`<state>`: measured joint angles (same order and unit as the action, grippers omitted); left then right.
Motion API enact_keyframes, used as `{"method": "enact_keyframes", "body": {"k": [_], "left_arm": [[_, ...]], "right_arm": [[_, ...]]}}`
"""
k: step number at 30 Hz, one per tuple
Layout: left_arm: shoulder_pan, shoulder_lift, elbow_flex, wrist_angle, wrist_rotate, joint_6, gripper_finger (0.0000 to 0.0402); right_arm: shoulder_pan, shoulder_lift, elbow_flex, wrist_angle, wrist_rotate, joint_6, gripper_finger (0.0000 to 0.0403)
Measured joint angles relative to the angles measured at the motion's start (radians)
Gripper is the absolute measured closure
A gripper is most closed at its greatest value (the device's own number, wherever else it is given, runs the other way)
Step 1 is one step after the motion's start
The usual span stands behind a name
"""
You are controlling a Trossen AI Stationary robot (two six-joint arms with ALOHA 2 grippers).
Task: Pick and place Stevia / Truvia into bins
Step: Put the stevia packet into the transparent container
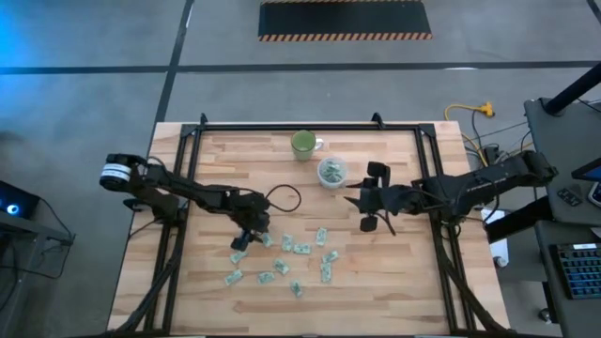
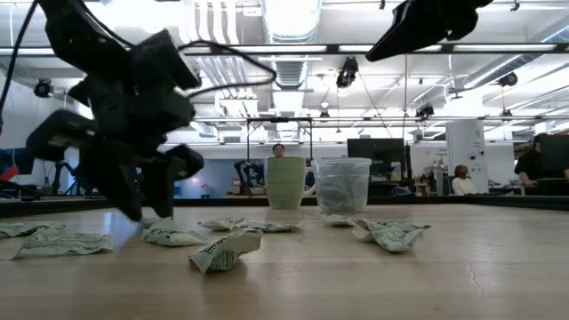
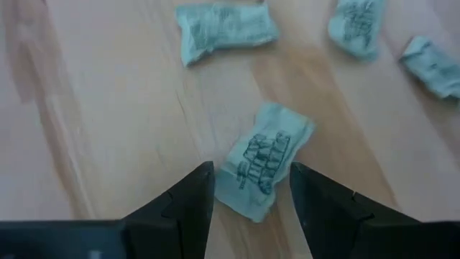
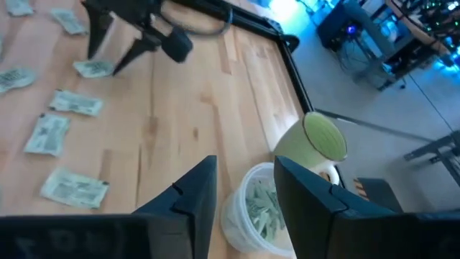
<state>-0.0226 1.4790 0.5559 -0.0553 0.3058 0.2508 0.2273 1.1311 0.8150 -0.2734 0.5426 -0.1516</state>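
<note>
Wooden table (image 1: 216, 150) held scattered sachets (image 1: 299, 249); left gripper (image 3: 249, 188), unclenched, straddled one sachet (image 3: 263, 160) at 7 o'clock of the cup (image 1: 331, 172), ready to pinch; right gripper (image 4: 241, 188) hovered over it, fingers apart, empty.

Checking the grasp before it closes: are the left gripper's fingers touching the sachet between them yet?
Cannot tell. In the left wrist view the left gripper is open, its fingers astride the sachet, but their tips overlap its edges, so no clear gap or contact shows.

Wooden counter (image 1: 394, 272) bearing scattered Stevia sachets (image 1: 300, 249), a clear plastic cup (image 1: 331, 173) containing sachets, and a green mug (image 1: 303, 145) near it.
</note>
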Motion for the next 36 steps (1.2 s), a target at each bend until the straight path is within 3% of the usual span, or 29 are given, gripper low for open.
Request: {"method": "enact_keyframes", "body": {"k": [15, 29, 36], "left_arm": [[0.001, 0.055, 0.031, 0.003, 0.003, 0.028, 0.0242], [0.001, 0.056, 0.041, -0.007, -0.027, 0.026, 0.0346], [0.003, 0.044, 0.076, -0.015, -0.16, 0.045, 0.0369]], "right_arm": [[0.013, -0.003, 0.0, -0.008, 0.004, 0.003, 0.0283], [0.013, -0.003, 0.0, -0.009, 0.004, 0.014, 0.0301], [0.013, -0.003, 0.0, -0.01, 0.004, 0.014, 0.0309]]}}
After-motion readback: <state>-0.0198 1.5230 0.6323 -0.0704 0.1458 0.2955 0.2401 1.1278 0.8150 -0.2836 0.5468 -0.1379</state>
